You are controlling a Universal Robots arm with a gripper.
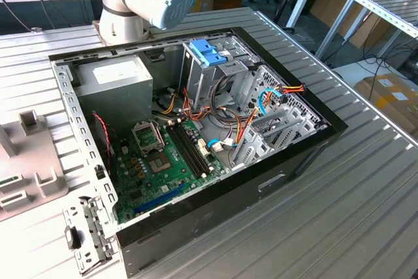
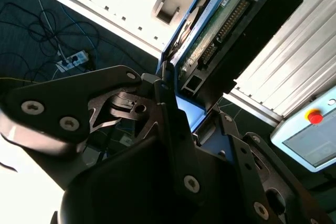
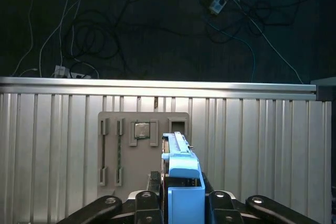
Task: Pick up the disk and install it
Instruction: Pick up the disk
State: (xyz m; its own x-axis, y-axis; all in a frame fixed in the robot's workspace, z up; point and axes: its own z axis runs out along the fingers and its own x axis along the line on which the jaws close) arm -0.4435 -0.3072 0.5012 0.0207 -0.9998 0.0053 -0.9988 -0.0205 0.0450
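We see the gripper closed on the disk, one finger on each side near one end, so most of the drive juts out past the fingers. In the first wrist view the disk hangs edge-on in the air, clear of the grey holder that lies on the ribbed table. In the second wrist view its green circuit board and connector face out uncovered.

We judge the hold itself to be the first risk. With so much of the drive overhanging the fingers, a knock or a quick swing could lever it loose or twist it in the grip.

The computer case lies open in the middle of the table. Its drive cage stands at the case's edge nearest the arm's base. Loose cables crowd beside the cage, and we think they could snag the disk or be pinched under it. If the blue side rails meet the cage askew, the drive may jam partway. The bare board could also scrape on the sheet-metal edges.
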